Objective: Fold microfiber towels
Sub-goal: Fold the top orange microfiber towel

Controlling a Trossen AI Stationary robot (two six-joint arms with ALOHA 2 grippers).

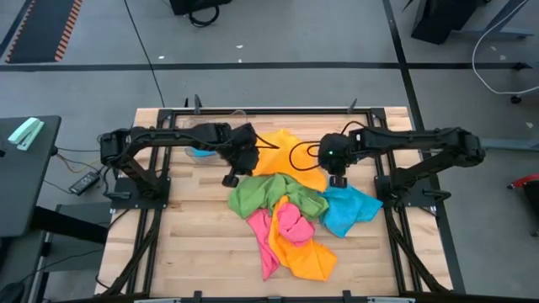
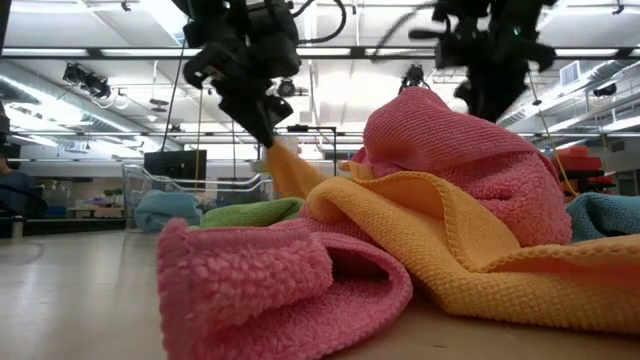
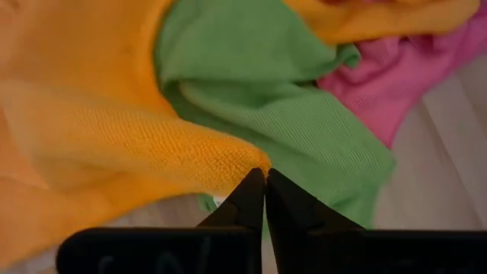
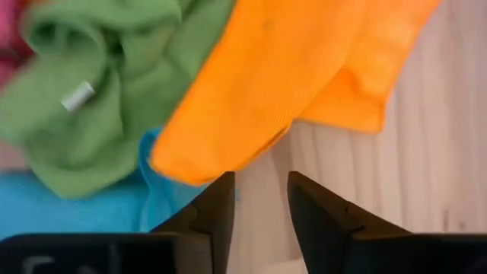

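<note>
Several microfiber towels lie heaped at the table's middle. An orange towel [image 1: 282, 156] lies at the far side, a green towel [image 1: 265, 195] in front of it, and a blue towel [image 1: 349, 210] at the right. A pink towel [image 1: 282, 227] and a second orange towel [image 1: 307, 252] lie nearest. My left gripper [image 1: 229, 178] is shut on the far orange towel's left corner. My right gripper [image 4: 259, 198] stands open over bare wood at that towel's right side. The towel's edge [image 4: 198, 164] lies just ahead of its fingertips, and nothing is between them. My left gripper pinches the far orange towel's corner [image 3: 247, 161] between its two fingertips, slanting down from the table's left. The corner [image 2: 275, 150] is drawn up off the table to a point below the fingers. The rest of the towel slopes down onto the green towel [image 3: 304, 122] and the table.
A clear plastic bin [image 2: 150, 185] with a blue cloth [image 2: 165, 210] inside it stands at the far left, under my left arm. Bare wood shows along the table's left [image 1: 185, 244] and right near parts. Metal frame rails run along both table sides.
</note>
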